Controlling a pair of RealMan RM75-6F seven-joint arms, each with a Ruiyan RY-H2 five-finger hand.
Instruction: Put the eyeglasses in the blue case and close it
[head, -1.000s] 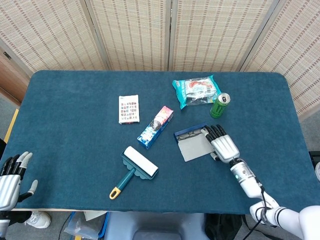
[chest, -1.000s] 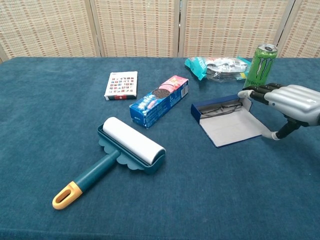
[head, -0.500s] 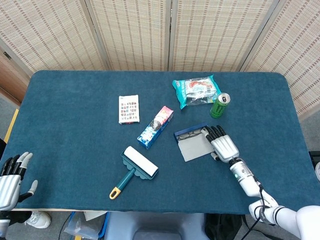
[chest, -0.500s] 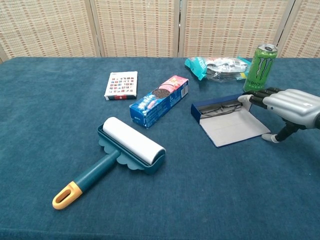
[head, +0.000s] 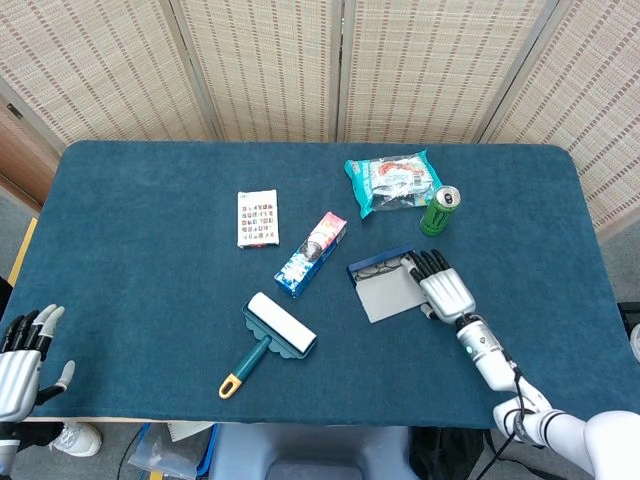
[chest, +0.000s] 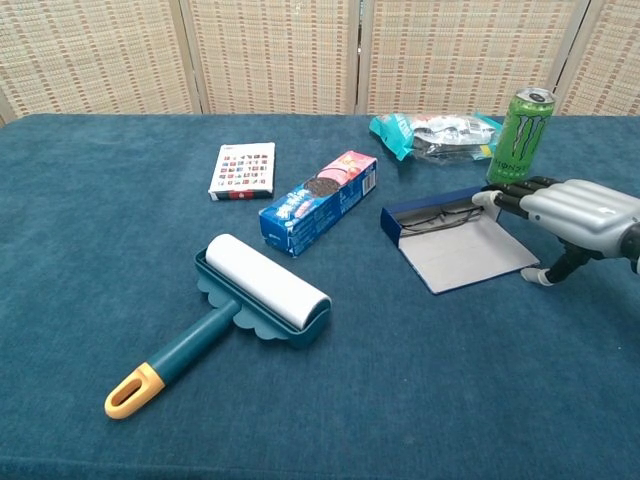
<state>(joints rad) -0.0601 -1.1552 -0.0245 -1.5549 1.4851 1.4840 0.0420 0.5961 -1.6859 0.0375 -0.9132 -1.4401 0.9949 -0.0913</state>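
Since a second ago your right hand (chest: 570, 212) has slid slightly toward the case's right end; everything else on the worktop (head: 150, 240) is unchanged. Your left hand (head: 22, 355) sits off the near left corner, above the worktop's height, fingers apart, holding nothing. Nearest on the cloth is the lint roller (chest: 250, 300), yellow handle tip pointing at you. Behind it, the cookie box (chest: 320, 198) lies diagonally, with the card pack (chest: 243, 170) further left.

The blue case (chest: 450, 240) lies open right of centre, its grey lid flap flat toward you. The eyeglasses (chest: 440, 215) are already inside the tray, at the far side. Your right hand rests at the case's right end, fingertips (chest: 492, 197) extended and touching the tray's end, thumb down on the cloth by the lid's corner. It grips nothing, fingers loosely spread.

Just behind the hand stands the green can (chest: 520, 122), upright. The teal snack bag (chest: 430, 135) lies beside it, furthest back.
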